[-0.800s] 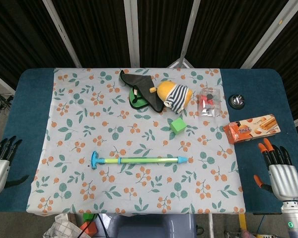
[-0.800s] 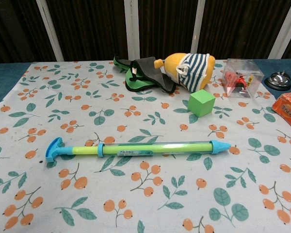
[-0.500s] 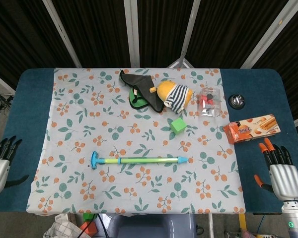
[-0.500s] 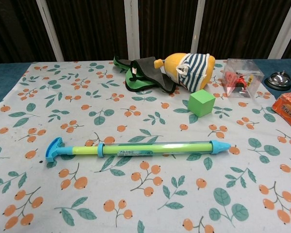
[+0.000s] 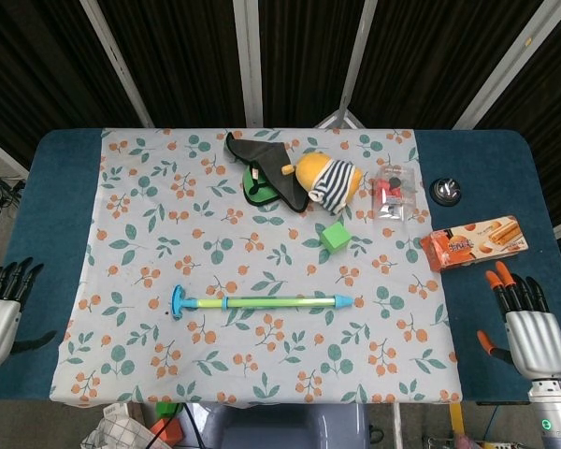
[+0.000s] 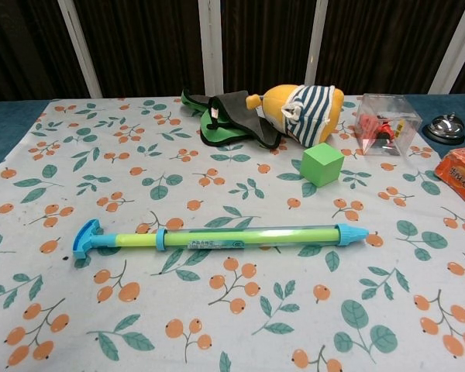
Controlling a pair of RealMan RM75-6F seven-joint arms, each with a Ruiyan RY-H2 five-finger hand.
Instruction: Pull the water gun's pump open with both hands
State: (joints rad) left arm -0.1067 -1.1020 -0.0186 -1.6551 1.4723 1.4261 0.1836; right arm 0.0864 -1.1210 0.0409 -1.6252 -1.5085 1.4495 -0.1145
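Dark slatted panels with pale strips back a blue tabletop (image 5: 61,178), most of it covered by a white cloth (image 5: 150,234) printed with orange berries and green leaves. On the cloth's near half lies the water gun (image 5: 260,302), a slim tube stretched left to right: its blue T-shaped pump handle (image 5: 179,301) points to the robot's left, its blue nozzle tip (image 5: 342,301) to the right, and a short length of yellow-green rod shows between the handle and the barrel collar.

Neither hand touches it. The left hand (image 5: 0,313) sits at the tabletop's near left edge, fingers extended and apart, holding nothing. The right hand (image 5: 528,323), with orange fingertips, sits at the near right edge, likewise spread and empty. Both are well apart from the water gun, and neither shows in the chest view.

Toward the far side rest a green and dark fabric pouch (image 5: 262,168), a yellow plush toy in a striped shirt (image 5: 327,180), a green cube (image 5: 336,236), a clear plastic box (image 5: 391,192), a call bell (image 5: 444,191) and an orange snack box (image 5: 472,242).
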